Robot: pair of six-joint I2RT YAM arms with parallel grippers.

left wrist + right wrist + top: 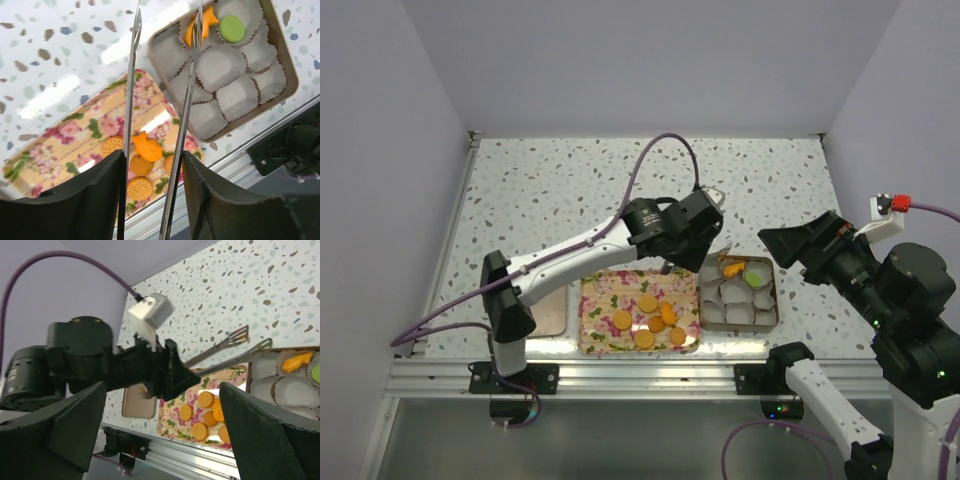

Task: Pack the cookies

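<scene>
Left claw (152, 165) grips a pair of steel tongs (131, 100) by its two arms. The tong blades stand apart and carry nothing, and their tips reach toward the upper left corner of the metal box (287, 75). Right claw (782, 250), at the right of the top view, gapes wide and holds nothing.

Progress, as I judge it from my console: two cookies are packed. An orange cookie (212, 17) lies tilted in one paper cup and a green cookie (231, 28) lies flat in the next, both in the row at the top of the left wrist view. About seven white paper cups (240, 97) are unfilled. About six orange cookies (647, 303) lie on the floral tray (590, 300), just left of the box, some overlapping; these are left to move. I put the task at roughly a quarter done.

I can read no brand, label or writing anywhere.
</scene>
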